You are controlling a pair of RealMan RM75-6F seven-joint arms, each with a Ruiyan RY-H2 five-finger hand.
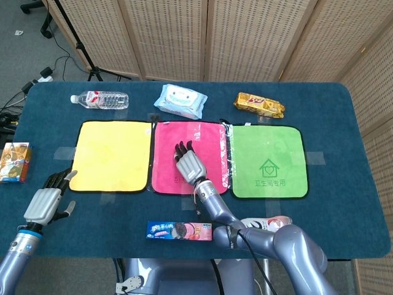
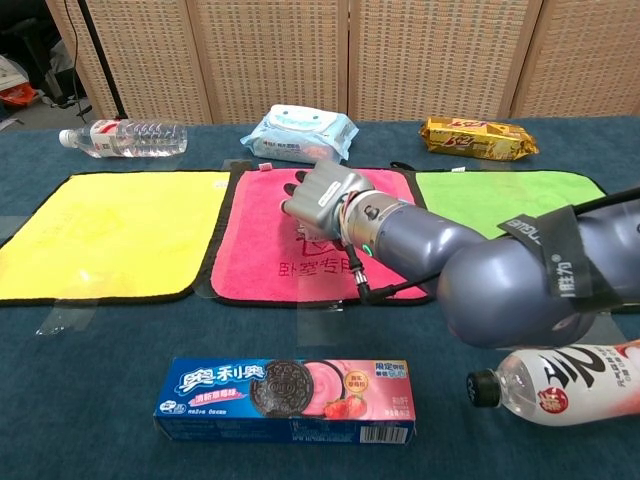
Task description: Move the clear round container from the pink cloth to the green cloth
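Head view: right hand (image 1: 187, 163) above pink cloth (image 1: 166, 135), grip unclear. The hidden container is probably light and slippery; hold its sides.

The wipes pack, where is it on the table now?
In the head view the wipes pack lies at the table's far side, just behind the pink cloth, between the water bottle on its left and the gold snack bag on its right.

Lab or office: wicker screens (image 1: 245, 37), tripod (image 1: 73, 43), floor cables (image 1: 37, 77).

Three cloths (image 1: 190, 157), two bottles (image 1: 99, 99), three snack packs (image 1: 260, 105), one wipes pack (image 1: 180, 101).
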